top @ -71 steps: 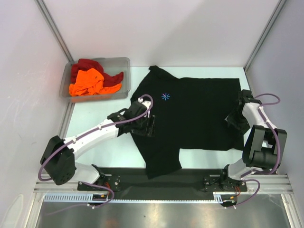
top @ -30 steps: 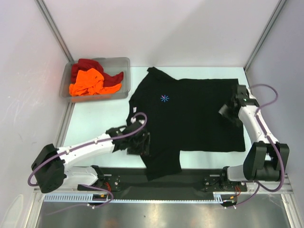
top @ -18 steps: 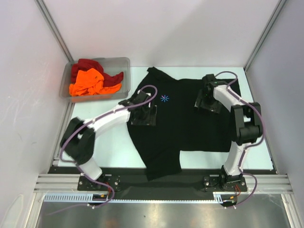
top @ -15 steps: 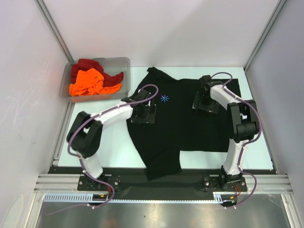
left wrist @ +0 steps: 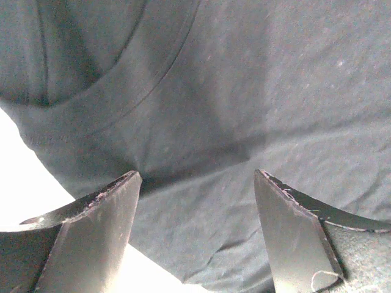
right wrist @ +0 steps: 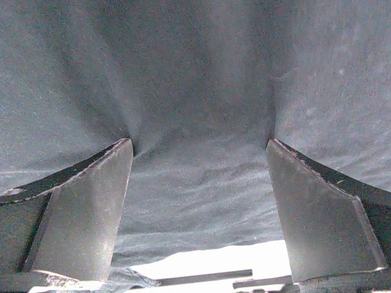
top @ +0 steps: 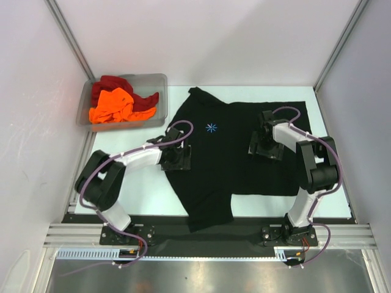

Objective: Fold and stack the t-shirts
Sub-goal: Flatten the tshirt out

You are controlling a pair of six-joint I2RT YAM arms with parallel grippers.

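Left arm folded low, elbow at 8 o'clock, forearm running to the left end effector (top: 177,157) at the 9 o'clock edge of the black cloth t-shirt (top: 244,165), which lies spread flat mid-counter (top: 146,195). Right arm bent back, right end effector (top: 266,144) toward the shirt's 2 o'clock. Both spread wide, tips pressing cloth, nothing pinched. Bright orange t-shirt (top: 113,107) and dark red t-shirt (top: 113,82) lie crumpled in the clear grey plastic bin (top: 156,79) at 10 o'clock. Fingertips hidden from above. The black shirt's 6 o'clock sleeve blurs into the dark base rail (top: 250,227).
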